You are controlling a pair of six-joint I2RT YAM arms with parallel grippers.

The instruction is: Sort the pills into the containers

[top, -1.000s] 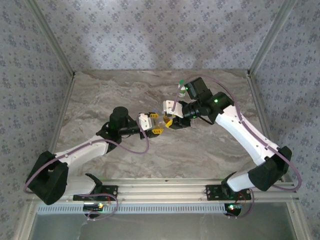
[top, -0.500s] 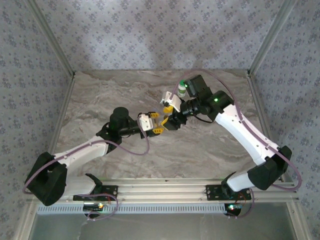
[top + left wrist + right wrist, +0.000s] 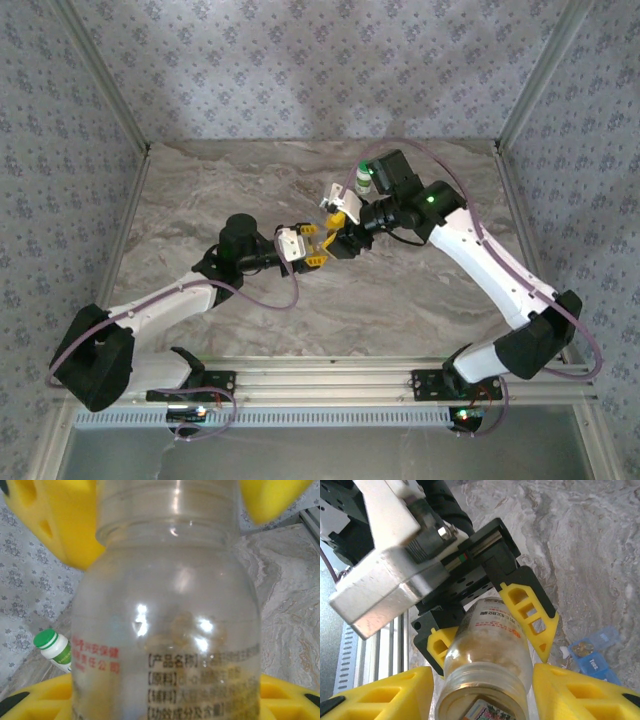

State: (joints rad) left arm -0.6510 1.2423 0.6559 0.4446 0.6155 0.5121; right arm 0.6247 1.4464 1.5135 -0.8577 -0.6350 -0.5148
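We find the left gripper (image 3: 314, 247) near the middle of the marbled grey table (image 3: 220, 190). Its yellow fingers are clamped on the wide body of a clear round bottle with a printed label (image 3: 165, 630). The bottle is held up off the table surface, with its neck pointing away from the left wrist. Pale yellowish pills (image 3: 485, 647) are heaped inside it.

The right gripper (image 3: 340, 232) meets the bottle from the opposite end. Its yellow fingers stand open around the neck, one on each side, so only the left gripper holds the bottle. We cannot tell whether a cap is fitted.

Behind the right gripper, a small white bottle with a green cap (image 3: 365, 178) stands upright on the table, apart from both tools.

In the right wrist view, the small flat translucent blue plastic pill box (image 3: 594, 652) lies on the table below the held bottle and to its right. One of its lids is open and the others in view are shut. One compartment holds something brownish, too small for us to identify. The pill box touches neither gripper.
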